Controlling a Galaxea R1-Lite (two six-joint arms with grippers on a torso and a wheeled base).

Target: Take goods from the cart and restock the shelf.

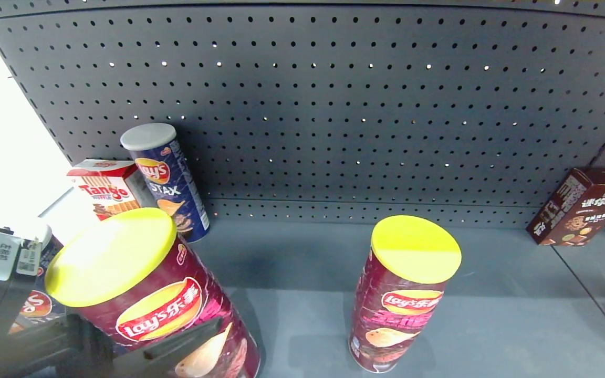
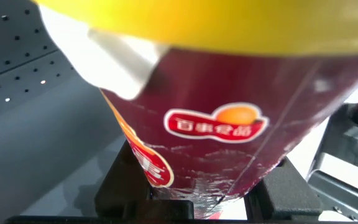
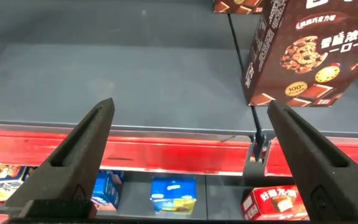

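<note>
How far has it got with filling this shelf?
One yellow-lidded chip can already stands on the shelf. A second can is held tilted in the left tool, yet to be released. The right tool is open and empty; much shelf space remains.

Bare shelf [image 1: 302, 252] lay open between the near-left chip can [image 1: 150, 299] and the upright chip can [image 1: 402, 299], then on to the brown box [image 1: 581, 207]. A blue can [image 1: 168, 181] and wafer box [image 1: 105, 189] blocked the back-left corner.
</note>
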